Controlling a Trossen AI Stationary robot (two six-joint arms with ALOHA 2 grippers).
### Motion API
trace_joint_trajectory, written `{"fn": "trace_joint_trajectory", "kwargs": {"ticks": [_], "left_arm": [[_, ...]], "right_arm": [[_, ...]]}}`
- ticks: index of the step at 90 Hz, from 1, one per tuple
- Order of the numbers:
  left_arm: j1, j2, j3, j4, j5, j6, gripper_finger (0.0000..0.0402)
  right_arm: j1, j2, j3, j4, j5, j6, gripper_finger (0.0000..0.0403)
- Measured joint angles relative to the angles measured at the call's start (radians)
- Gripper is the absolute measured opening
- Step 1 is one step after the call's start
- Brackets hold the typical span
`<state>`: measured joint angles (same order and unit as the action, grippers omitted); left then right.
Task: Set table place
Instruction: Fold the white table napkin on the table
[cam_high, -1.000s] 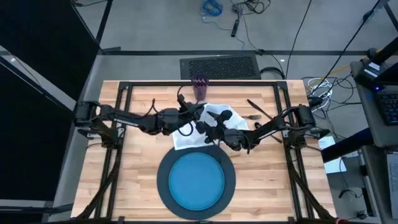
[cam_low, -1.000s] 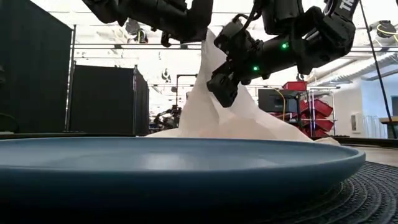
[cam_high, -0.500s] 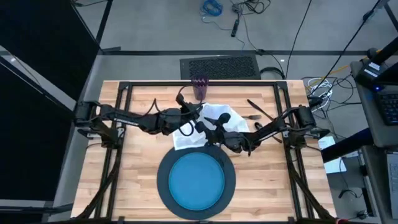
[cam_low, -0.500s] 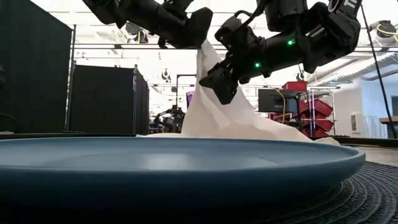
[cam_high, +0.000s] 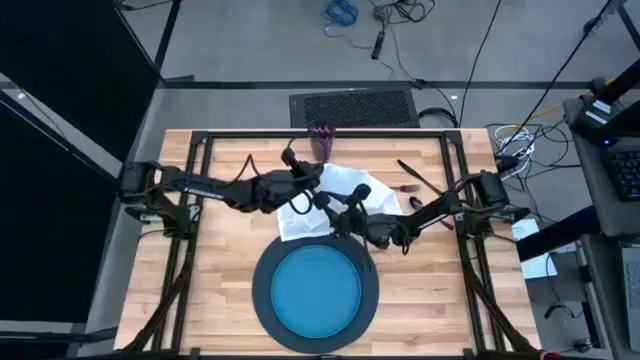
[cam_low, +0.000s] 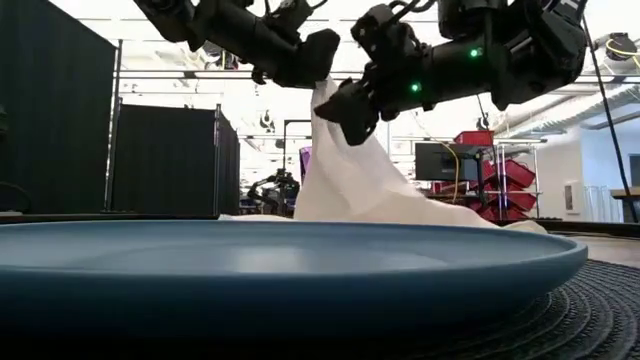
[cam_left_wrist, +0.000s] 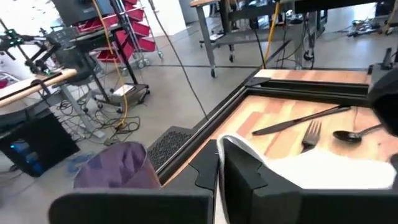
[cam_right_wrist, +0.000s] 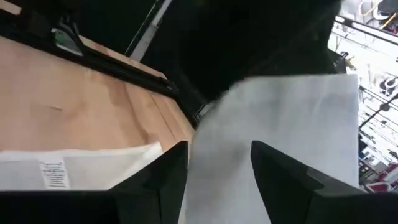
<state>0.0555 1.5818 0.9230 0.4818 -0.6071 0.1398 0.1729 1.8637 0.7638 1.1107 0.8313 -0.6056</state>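
White napkin (cam_low: 345, 185) between the left gripper's jaws.

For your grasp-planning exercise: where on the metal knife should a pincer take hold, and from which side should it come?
Probably at mid-length of the knife, coming straight down from above with the fingers across its narrow width. It lies flat and slim on the table, apart from the fork, so its long sides are free while its underside is not.
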Motion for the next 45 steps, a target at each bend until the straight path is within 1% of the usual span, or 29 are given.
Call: {"fn": "trace_joint_trajectory", "kwargs": {"ticks": [34, 45], "left_arm": [[-0.002, 0.000, 0.000, 0.004, 0.000, -0.001, 0.0000], [-0.001, 0.000, 0.000, 0.006, 0.000, -0.002, 0.0000]], "right_arm": [[-0.001, 0.000, 0.024, -0.009, 0.005, -0.001, 0.0161], [-0.005, 0.000, 0.024, -0.016, 0.007, 0.014, 0.0151]]}}
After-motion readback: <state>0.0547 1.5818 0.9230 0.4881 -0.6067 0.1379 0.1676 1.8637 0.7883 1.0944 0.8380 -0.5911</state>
